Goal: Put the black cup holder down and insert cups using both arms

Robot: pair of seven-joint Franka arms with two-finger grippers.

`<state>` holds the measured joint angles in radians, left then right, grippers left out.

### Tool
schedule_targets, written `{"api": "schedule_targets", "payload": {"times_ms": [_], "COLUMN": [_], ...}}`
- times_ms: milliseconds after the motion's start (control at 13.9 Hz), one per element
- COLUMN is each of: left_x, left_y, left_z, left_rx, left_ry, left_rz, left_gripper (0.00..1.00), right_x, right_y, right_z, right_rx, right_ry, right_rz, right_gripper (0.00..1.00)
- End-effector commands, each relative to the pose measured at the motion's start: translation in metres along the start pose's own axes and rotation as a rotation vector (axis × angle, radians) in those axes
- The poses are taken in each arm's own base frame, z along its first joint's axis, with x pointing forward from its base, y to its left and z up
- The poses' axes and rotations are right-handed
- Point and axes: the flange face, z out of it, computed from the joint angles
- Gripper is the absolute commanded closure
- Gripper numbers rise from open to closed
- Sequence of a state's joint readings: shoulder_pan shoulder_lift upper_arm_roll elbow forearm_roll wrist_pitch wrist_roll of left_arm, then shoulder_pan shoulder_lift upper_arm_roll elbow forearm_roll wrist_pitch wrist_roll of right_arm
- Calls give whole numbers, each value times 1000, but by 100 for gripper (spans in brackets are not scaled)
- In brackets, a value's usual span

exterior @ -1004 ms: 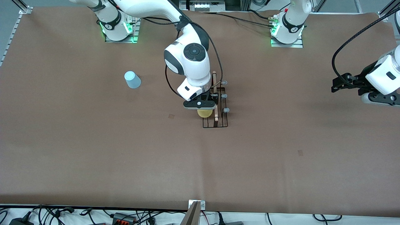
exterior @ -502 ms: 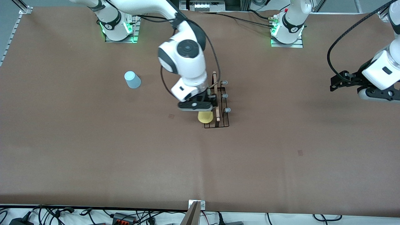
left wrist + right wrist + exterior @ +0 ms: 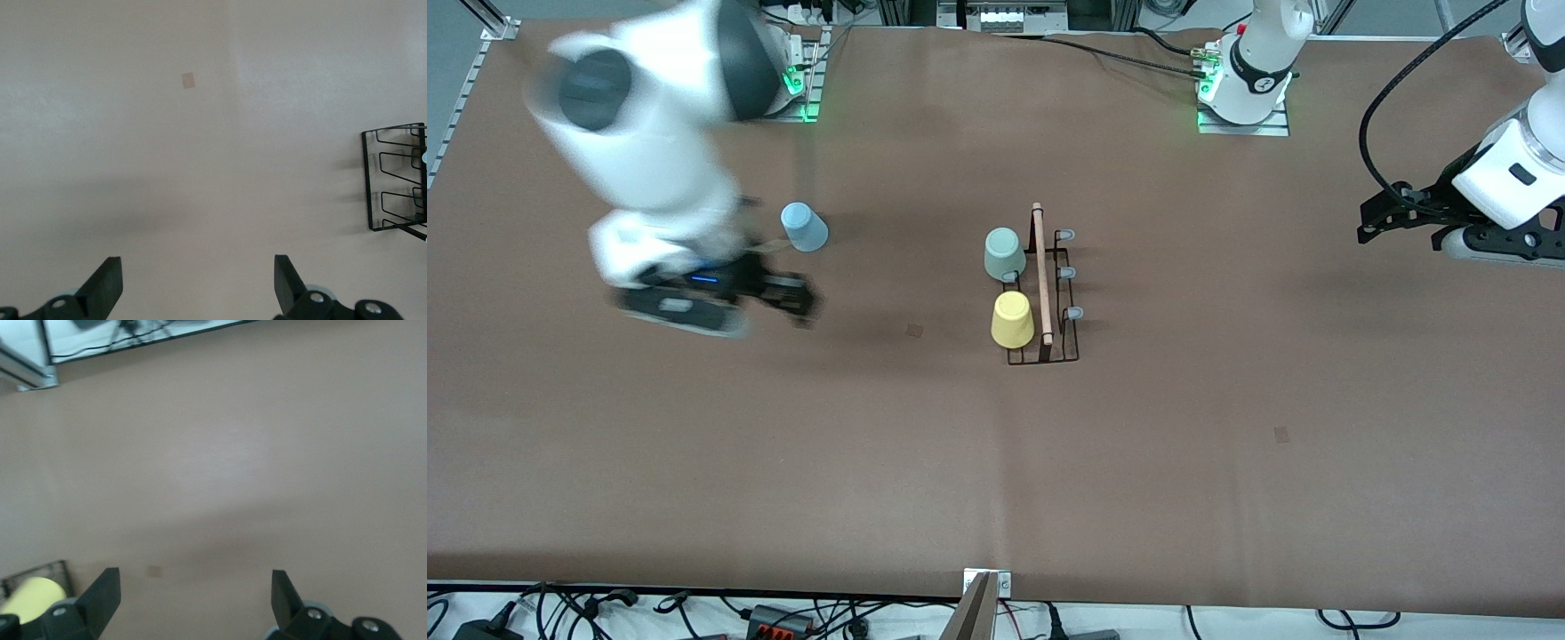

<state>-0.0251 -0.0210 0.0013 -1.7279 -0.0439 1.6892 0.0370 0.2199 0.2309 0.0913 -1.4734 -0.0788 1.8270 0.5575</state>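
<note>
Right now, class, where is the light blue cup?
In the front view, the light blue cup stands on the table toward the right arm's end, apart from the black cup holder, with the open right gripper close by.

The brown counter point(image 3: 1227, 462) carries the rack point(image 3: 1042, 342), a blue cup point(image 3: 805, 228) toward the right arm's end, and apparently two small tape-like patches.

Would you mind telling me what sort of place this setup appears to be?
Most likely a robotics lab bench for two-arm manipulation trials: two white arms bolted to metal base plates, a large table under plain brown covering, and loose power cables and adapters along the table's edge nearest the front camera.
</note>
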Motion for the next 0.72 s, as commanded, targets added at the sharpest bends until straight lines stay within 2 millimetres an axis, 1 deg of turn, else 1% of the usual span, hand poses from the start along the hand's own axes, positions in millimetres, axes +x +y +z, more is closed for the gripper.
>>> {"api": "schedule_targets", "payload": {"times_ms": [0, 143, 215, 287, 358, 430, 574, 645], "left_x": [-4, -2, 3, 9, 13, 14, 11, 10], "left_y": [7, 7, 6, 8, 9, 9, 10, 13], "left_z": [-3, 2, 0, -3, -5, -4, -4, -4], "left_rx": [-22, -20, -20, -20, -20, -20, -21, -21], "left_ry": [15, 4, 10, 15, 11, 10, -11, -15], "left_rz": [-19, -19, -19, -14, -12, -7, 1, 3], "left_gripper": [0, 0, 0, 0, 0, 0, 0, 0], "right_x": [4, 10, 9, 9, 9, 10, 14, 11], "right_y": [56, 110, 134, 148, 159, 170, 200, 212], "right_z": [-18, -39, -49, -58, -64, -69, -72, -76], "right_rx": [14, -13, -25, -33, -34, -31, -38, -35], "right_ry": [-39, -64, -77, -80, -75, -81, -106, -120], "right_rz": [14, 48, 1, -74, -98, -86, -52, -64], "right_gripper": [0, 0, 0, 0, 0, 0, 0, 0]}}
